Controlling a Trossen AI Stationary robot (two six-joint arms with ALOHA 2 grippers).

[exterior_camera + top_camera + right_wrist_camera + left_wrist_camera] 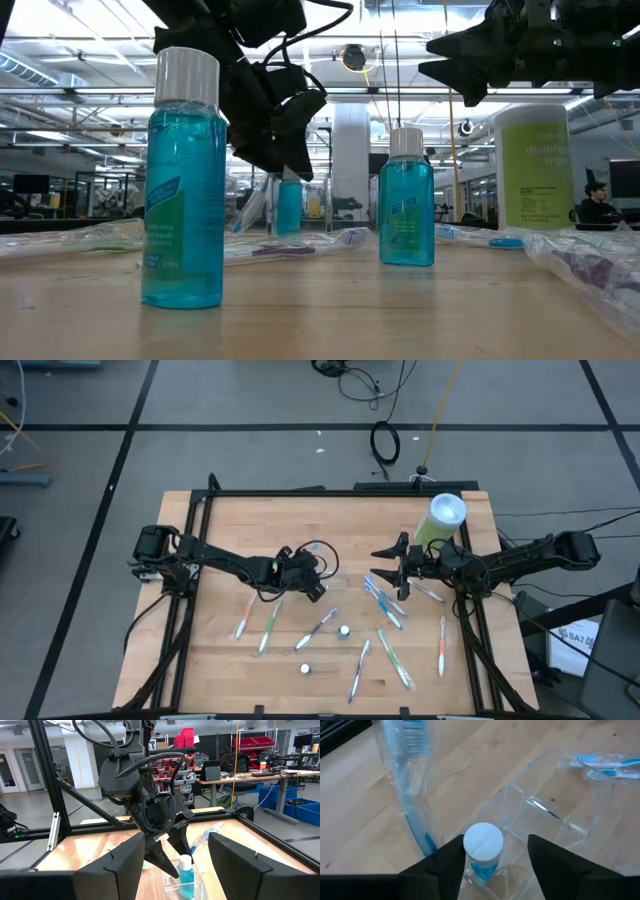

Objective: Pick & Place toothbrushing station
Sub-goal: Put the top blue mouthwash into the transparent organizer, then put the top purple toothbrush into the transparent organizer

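While the left pincer (pixel 495 857) is held spread directly above a small blue bottle (pixel 482 851) standing in a clear plastic tray (pixel 555 820), nothing is gripped by it. Wrapped toothbrushes (pixel 385 605) are scattered across the worktop (pixel 230 540) from about four to eight o'clock. The right pincer (pixel 385 565), spread and empty, is held at three o'clock beside the green canister (pixel 440 520).
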